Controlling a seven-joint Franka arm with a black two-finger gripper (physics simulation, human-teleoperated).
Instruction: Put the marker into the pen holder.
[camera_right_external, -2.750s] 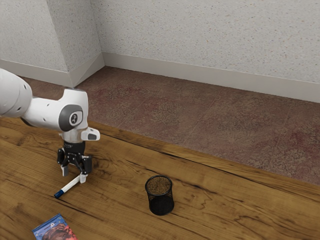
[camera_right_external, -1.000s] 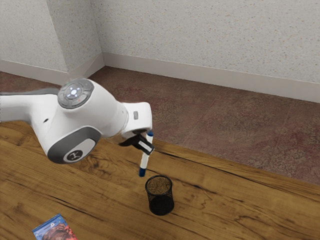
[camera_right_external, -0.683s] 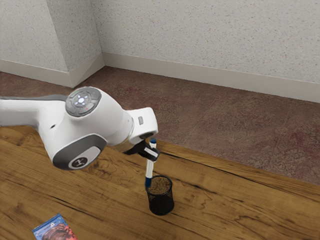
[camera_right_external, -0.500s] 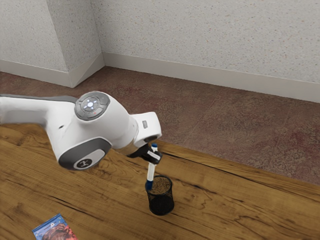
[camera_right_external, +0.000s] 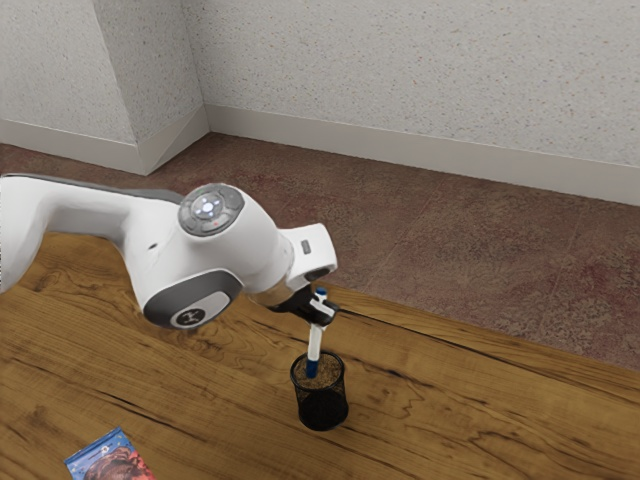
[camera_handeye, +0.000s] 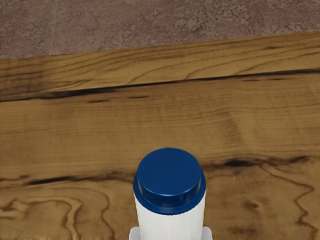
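"Pincer status?"

"Clenched on the marker from two sides, near its upper end."

"Marker position?"

"Close to upright, slightly tilted. Lower blue end at the mouth of the black mesh pen holder; depth inside, cannot tell."

"Other items?"

"One blue-and-red packet on the desk, well apart from the holder."

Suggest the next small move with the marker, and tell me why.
I'd ease the tool straight down a little, without opening it. It grips the marker nearly upright, and the lower blue end appears within the mouth of the pen holder, while most of the white barrel stands above the rim. Releasing now looks riskier than lowering first.
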